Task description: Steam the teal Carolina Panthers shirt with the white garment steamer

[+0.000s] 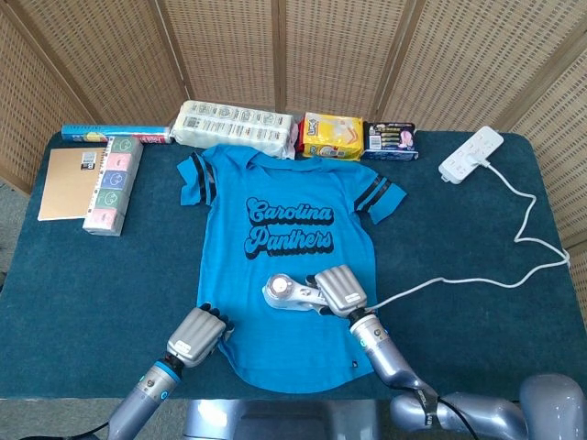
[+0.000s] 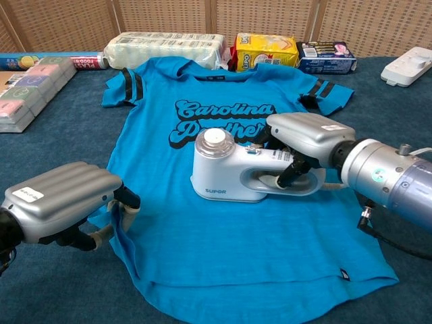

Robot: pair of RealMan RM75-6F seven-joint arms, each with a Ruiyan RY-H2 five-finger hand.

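So the teal Carolina Panthers shirt (image 1: 289, 266) is lying flat, front up, in the middle of the dark blue table (image 1: 477, 238), collar pointing toward the wicker screen at the back. The white garment steamer (image 2: 233, 172) is sitting right on the shirt, just below the lettering, with "SUPOR" showing on its side in the chest view. The right hand (image 2: 304, 138) is gripping the steamer's handle, fingers going through the loop and wrapping around it. The steamer's white cord (image 1: 477, 280) is trailing off to the right across the table, heading up to the white power strip (image 1: 471, 153) near the back right corner.

The left hand (image 2: 64, 199) is resting at the shirt's lower left edge, fingers curled down and pinching the fabric there, which is bunching up a bit around them.

Along the back there's a white wrapped pack (image 1: 234, 126), a yellow packet (image 1: 332, 136) and a dark blue packet (image 1: 390, 140). On the left, a brown notebook (image 1: 66, 183) is lying beside a box with pastel squares (image 1: 112, 183), and a blue roll box (image 1: 115, 135) behind them
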